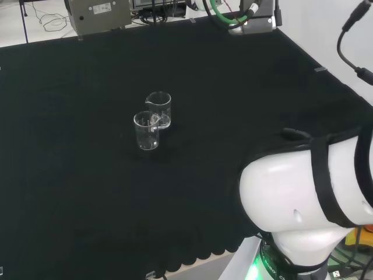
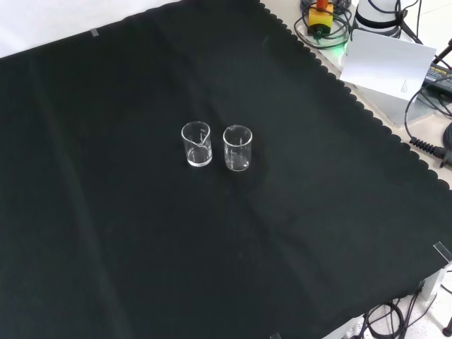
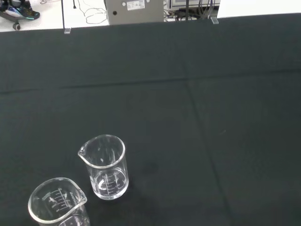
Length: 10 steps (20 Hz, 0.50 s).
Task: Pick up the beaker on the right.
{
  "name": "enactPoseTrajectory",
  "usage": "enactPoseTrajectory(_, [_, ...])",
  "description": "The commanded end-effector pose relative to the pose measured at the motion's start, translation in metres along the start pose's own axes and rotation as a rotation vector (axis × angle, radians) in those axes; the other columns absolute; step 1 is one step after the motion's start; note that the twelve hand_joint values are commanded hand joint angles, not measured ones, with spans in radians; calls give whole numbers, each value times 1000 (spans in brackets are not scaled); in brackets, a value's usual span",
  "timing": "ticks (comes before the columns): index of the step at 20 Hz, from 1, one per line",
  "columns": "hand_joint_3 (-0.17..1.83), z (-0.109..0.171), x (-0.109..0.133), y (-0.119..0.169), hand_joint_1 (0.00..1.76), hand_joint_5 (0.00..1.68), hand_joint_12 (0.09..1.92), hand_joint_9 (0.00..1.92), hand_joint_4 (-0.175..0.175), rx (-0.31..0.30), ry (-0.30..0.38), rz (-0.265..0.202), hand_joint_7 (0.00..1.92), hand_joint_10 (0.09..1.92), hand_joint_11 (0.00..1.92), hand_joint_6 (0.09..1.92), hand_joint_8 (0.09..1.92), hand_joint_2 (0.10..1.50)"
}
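Near the middle of the black cloth (image 2: pixel 106 233) that covers the worktop stand two small clear glass beakers, both upright and empty as far as can be seen. From the front view they sit side by side with a narrow gap: the right beaker (image 2: pixel 237 147) and, just to its left, the left beaker (image 2: pixel 196 143). From the head view the same pair overlaps, one beaker (image 1: pixel 159 109) behind and slightly right of the other (image 1: pixel 146 130). Both are short cylinders with thin walls, a pouring lip at the rim and faint white graduation marks. The cloth is matte, with soft creases and a scalloped edge near the arm's base. A large smooth white arm link (image 1: pixel 303 186) fills the lower right of the head view.

Whether the fingers are spread or curled cannot be told. The task looks barely begun: neither beaker is touched or lifted, so approach, grasp and lift all remain.
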<state>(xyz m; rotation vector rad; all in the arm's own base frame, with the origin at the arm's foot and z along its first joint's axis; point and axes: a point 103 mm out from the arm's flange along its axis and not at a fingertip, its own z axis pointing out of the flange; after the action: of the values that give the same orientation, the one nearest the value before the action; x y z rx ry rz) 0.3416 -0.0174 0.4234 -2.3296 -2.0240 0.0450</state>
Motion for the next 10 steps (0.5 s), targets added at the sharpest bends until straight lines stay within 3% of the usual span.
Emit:
enactPoseTrajectory(1, [207, 55, -15, 51, 372, 413, 1363, 292, -43, 19, 96, -19, 180, 687, 0, 87, 607, 1100])
enactPoseTrajectory(6, [178, 95, -17, 85, 620, 441, 1393, 383, -44, 58, 168, -59, 232, 691, 64, 87, 636, 952])
enactPoseTrajectory(10, [177, 130, -17, 106, 697, 438, 1390, 395, -42, 126, 211, -75, 239, 681, 75, 87, 641, 886])
